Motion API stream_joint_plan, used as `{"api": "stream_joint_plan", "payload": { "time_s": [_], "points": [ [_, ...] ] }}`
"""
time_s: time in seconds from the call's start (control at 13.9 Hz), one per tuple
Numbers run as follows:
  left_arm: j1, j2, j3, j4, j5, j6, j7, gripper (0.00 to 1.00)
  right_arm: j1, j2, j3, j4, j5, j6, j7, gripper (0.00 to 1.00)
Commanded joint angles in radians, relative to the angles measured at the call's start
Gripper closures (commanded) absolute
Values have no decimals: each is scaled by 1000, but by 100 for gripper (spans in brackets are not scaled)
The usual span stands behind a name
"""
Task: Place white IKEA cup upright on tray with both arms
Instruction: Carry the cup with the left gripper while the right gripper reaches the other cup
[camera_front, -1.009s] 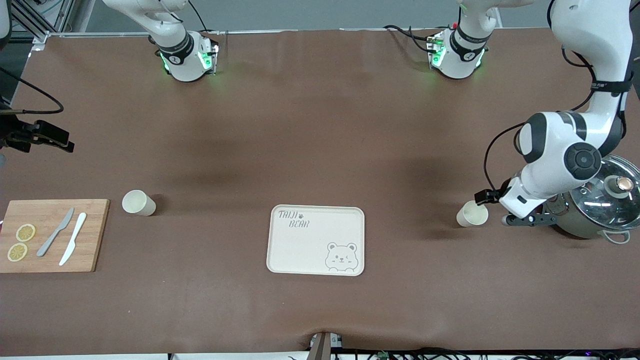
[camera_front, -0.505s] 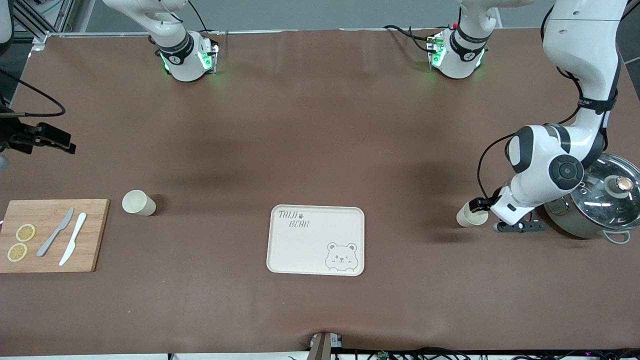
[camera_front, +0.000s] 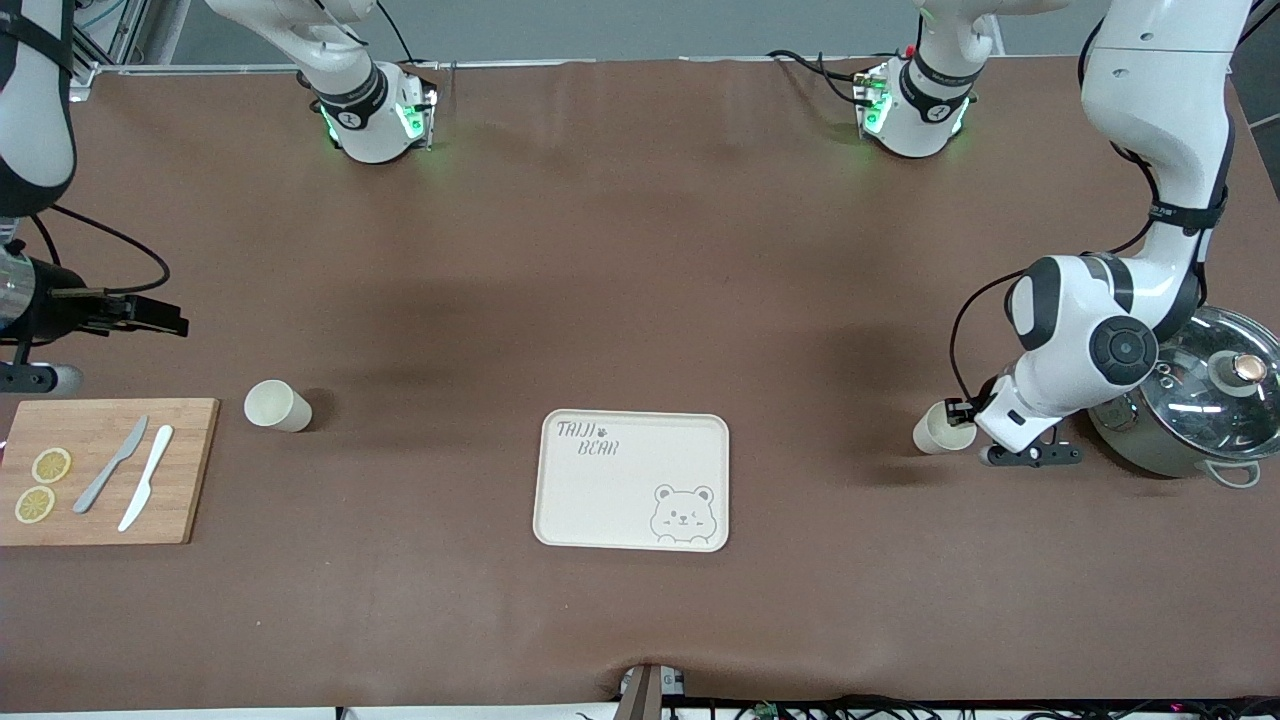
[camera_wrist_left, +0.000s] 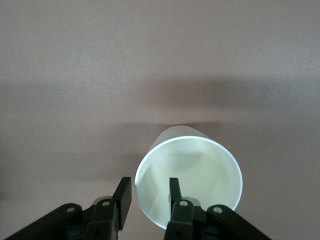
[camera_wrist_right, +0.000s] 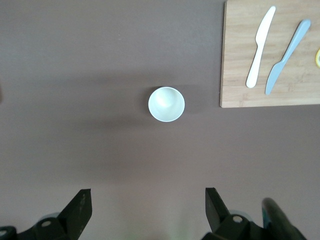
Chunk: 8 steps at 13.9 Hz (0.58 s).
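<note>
Two white cups stand upright on the brown table. One cup (camera_front: 942, 430) is at the left arm's end, beside the pot. My left gripper (camera_front: 962, 414) is at its rim, closing: in the left wrist view (camera_wrist_left: 148, 185) one finger is inside the cup (camera_wrist_left: 200, 170) and one outside, with the wall between them. The other cup (camera_front: 276, 406) stands at the right arm's end, next to the cutting board. My right gripper (camera_front: 165, 320) hangs open and empty above the table near it; the right wrist view (camera_wrist_right: 148, 197) shows that cup (camera_wrist_right: 166, 104) from above. The cream bear tray (camera_front: 620, 500) lies empty mid-table.
A steel pot with a glass lid (camera_front: 1200, 405) stands close to the left arm's wrist. A wooden cutting board (camera_front: 190, 480) with two knives (camera_front: 130, 475) and lemon slices (camera_front: 42, 485) lies at the right arm's end; it also shows in the right wrist view (camera_wrist_right: 240, 75).
My left gripper has come down to the cup's rim. My right arm has come in from the table's edge toward the other cup.
</note>
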<state>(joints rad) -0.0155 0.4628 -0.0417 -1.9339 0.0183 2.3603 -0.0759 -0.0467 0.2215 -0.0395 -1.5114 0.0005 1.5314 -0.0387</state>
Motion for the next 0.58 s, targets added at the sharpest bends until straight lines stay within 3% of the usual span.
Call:
{"api": "stream_joint_plan", "payload": {
  "time_s": [0.0, 0.29, 0.5],
  "points": [
    [-3, 13, -3, 26, -12, 7, -4, 100, -21, 21, 6, 22, 9, -8, 109, 0],
    [-8, 7, -15, 90, -12, -12, -15, 100, -25, 56, 6, 17, 3, 0, 161, 0],
    [-17, 3, -44, 203, -12, -119, -54, 100, -33, 70, 6, 14, 9, 44, 174, 0]
  ]
}}
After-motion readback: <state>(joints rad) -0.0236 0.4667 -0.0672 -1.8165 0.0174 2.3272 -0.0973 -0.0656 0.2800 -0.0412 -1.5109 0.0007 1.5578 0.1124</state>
